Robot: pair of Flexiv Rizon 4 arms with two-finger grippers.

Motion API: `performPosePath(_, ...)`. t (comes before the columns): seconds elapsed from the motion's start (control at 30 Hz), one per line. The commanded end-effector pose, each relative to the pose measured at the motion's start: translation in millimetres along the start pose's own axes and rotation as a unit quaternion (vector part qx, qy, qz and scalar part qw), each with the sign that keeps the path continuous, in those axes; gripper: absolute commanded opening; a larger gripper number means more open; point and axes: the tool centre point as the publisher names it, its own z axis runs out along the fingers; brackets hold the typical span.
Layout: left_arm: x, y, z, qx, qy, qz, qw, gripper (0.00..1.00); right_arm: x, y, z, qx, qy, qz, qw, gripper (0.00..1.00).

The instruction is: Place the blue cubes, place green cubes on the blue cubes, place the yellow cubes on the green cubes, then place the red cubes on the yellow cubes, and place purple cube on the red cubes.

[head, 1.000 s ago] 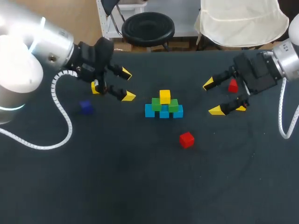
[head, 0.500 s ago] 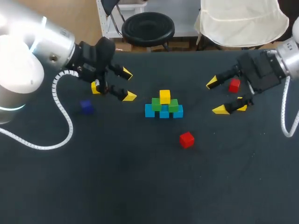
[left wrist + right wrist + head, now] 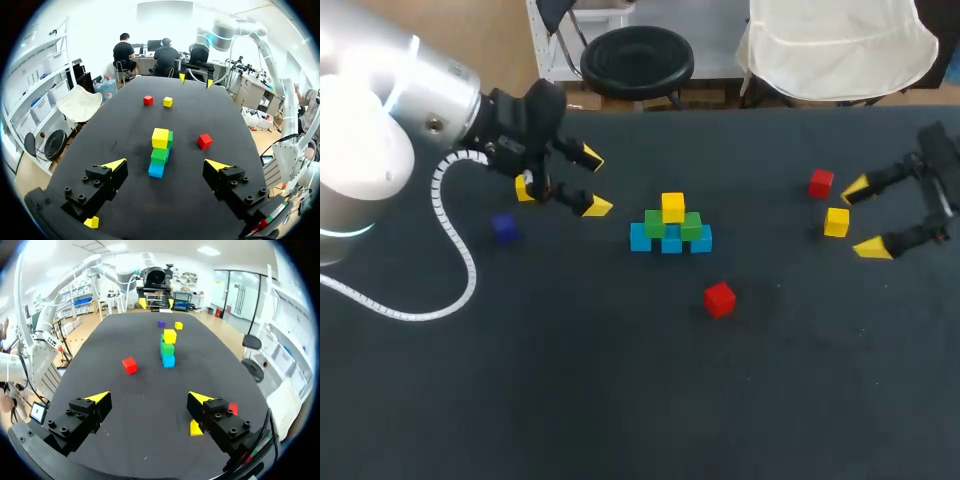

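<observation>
Both my grippers are open and hold nothing. Left gripper is in the upper left of the frame, right gripper at the right edge.

Centre of frame: blue cubes in a row of three, two green cubes on them, top yellow cube on the greens. Loose red cube lies below and right of that pile. Far red cube and spare yellow cube sit just left of the right gripper's tips, outside its fingers. Purple cube is at left, below the left gripper. Third yellow cube shows by that gripper's body.

Head looks down; opposed wrist views share stack.
</observation>
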Motion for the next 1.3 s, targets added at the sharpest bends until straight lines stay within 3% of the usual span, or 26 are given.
performPosePath(0.03, 0.0, -0.5, -0.2, -0.001, 0.000, 0.000, 1.000, 1.00, 8.0, -0.2, -8.3, -0.003, 0.006, 0.018, 1.000, 1.00)
performPosePath(0.4, 0.0, -0.5, -0.2, -0.001, 0.000, 0.000, 1.000, 1.00, 8.0, -0.2, -8.3, -0.003, 0.006, 0.018, 1.000, 1.00)
performPosePath(0.53, 0.0, -0.5, -0.2, -0.001, 0.000, 0.000, 1.000, 1.00, 12.9, -10.6, -0.3, -0.026, 0.000, -0.004, 1.000, 1.00)
performPosePath(0.9, 0.0, -0.5, -0.2, -0.001, 0.000, 0.000, 1.000, 1.00, 18.3, -34.5, -6.2, -0.030, -0.013, -0.002, 0.999, 1.00)
performPosePath(1.3, -1.2, 39.7, -3.7, 0.011, 0.005, 0.044, 0.999, 1.00, 21.8, -26.1, -10.8, -0.022, -0.012, 0.011, 1.000, 1.00)
